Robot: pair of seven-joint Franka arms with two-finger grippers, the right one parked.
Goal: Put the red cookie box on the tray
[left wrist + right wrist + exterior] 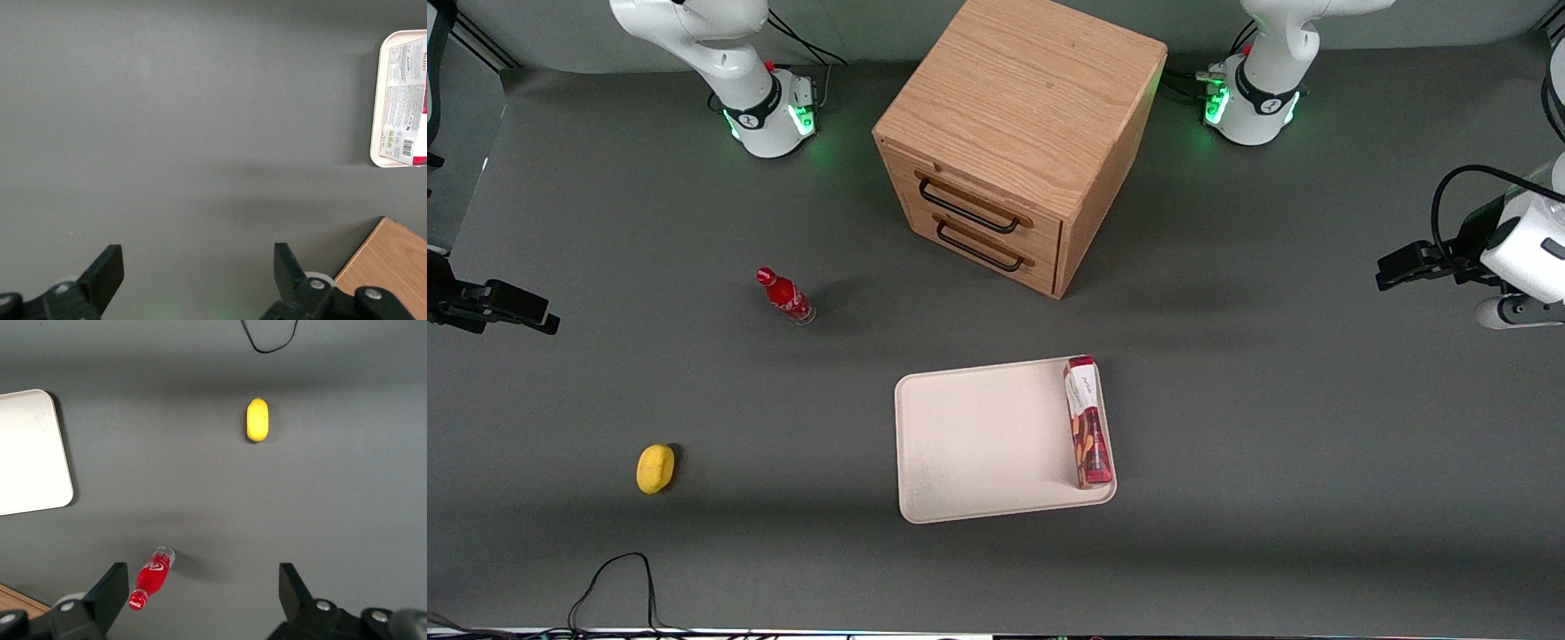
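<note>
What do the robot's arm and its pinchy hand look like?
The left arm is smooth and white, with black bands, a looping black cable, and green lights glowing at its round base. Its gripper, over bare table toward the working arm's end, is black with two flat, pointed fingers and silver screws.

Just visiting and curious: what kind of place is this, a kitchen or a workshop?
Probably a robotics test lab. A plain grey table holds staged props: a wooden two-drawer cabinet, and a cream tray carrying a red cookie box. The working arm's open black claw hangs above bare table.
</note>
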